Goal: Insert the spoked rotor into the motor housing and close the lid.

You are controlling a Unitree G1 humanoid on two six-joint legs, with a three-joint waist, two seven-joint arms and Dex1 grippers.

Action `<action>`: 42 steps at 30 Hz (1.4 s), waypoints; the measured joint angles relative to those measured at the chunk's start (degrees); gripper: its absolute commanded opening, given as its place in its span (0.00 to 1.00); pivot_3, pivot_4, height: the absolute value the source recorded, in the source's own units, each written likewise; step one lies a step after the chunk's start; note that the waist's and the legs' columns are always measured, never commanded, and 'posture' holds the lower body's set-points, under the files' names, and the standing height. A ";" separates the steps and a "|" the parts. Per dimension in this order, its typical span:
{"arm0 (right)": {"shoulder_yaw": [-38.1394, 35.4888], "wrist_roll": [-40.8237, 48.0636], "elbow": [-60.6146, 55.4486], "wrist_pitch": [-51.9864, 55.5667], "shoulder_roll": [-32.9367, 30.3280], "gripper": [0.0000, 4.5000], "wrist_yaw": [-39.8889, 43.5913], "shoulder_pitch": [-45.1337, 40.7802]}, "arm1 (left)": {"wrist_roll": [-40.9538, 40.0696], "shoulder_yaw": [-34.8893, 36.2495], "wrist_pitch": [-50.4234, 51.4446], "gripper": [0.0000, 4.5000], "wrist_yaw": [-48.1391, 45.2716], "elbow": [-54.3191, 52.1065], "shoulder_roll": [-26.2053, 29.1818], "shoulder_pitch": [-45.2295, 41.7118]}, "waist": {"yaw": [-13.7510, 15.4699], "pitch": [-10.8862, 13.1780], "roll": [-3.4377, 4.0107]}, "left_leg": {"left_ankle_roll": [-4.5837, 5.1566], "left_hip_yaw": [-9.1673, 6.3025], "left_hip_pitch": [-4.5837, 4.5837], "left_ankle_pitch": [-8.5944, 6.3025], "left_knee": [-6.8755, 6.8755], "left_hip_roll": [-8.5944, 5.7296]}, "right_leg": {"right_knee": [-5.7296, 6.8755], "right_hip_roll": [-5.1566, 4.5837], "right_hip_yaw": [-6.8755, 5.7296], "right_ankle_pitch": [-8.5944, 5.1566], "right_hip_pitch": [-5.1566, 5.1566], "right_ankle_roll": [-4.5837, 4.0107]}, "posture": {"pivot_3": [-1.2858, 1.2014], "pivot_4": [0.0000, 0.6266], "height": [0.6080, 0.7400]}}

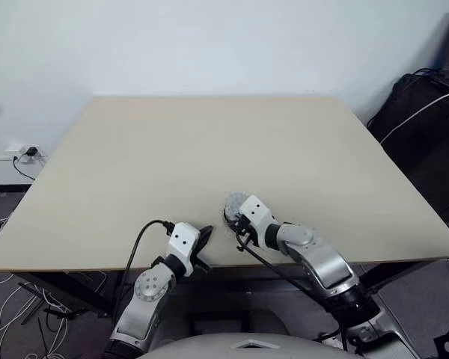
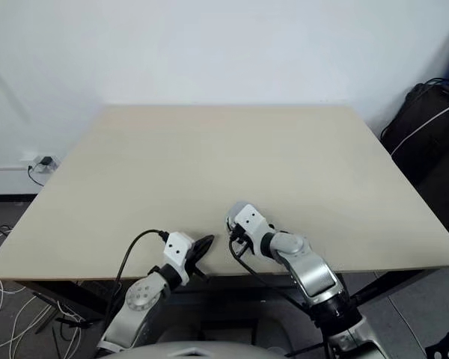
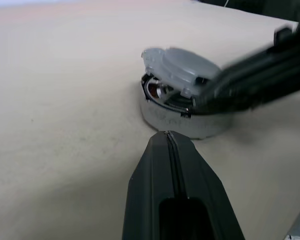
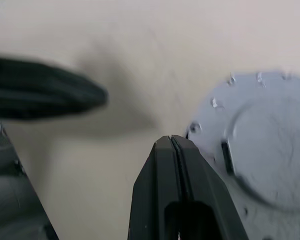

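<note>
Your left hand (image 1: 204, 237) rests at the near edge of the pale beige counter (image 1: 209, 142), its black fingers pressed together on nothing. Just ahead of it and to its right sits the round silver-rimmed motor housing (image 3: 182, 122), with the solid silver-grey disc lid (image 3: 182, 67) lying tilted on top, not seated. Your right hand (image 4: 172, 142), fingers likewise together and empty, touches the lid's edge. Judging by looks, the lid is light, stiff and slick; push down on its raised centre.
</note>
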 measured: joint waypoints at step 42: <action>-9.00 3.55 17.57 -13.67 1.38 0.99 3.89 -3.97 | 0.01 0.00 1.73 0.00 0.60 -2.83 0.09 1.16 | -0.05 -0.01 0.04 | 0.00 0.03 0.03 0.00 0.01 0.01 | 0.02 0.00 0.03 0.02 0.03 -0.01 | 0.52 0.00 1.00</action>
